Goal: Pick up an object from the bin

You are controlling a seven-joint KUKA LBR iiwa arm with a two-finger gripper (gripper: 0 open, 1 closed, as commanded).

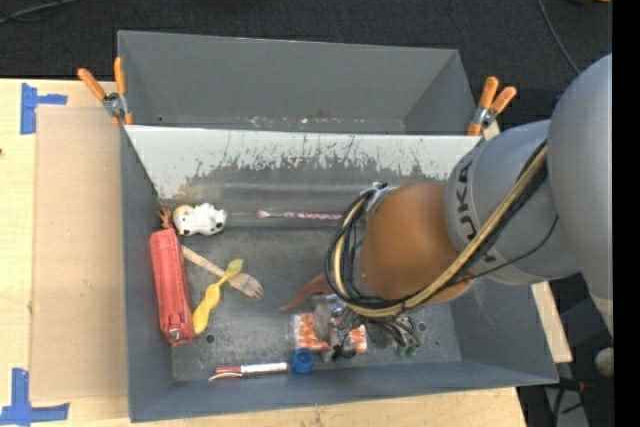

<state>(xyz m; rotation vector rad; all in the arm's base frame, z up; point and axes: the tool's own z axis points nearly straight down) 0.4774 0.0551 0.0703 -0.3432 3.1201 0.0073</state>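
Note:
My gripper (338, 325) reaches down under the arm's orange cover at the bin's front middle. It is low over an orange and white packet (312, 333) lying on the floor there, and partly hides it. A small blue cap (302, 361) lies just in front of the packet. A brown flat piece (302, 296) pokes out to the left from under the cover. A small green thing (405, 347) lies to the right of the gripper.
A red and white pen (248, 371) lies along the front wall. At the left lie a long red bar (169, 286), a yellow utensil (213, 297), a wooden fork (226, 276) and a white toy (199, 219). A thin pink stick (300, 214) lies by the back wall.

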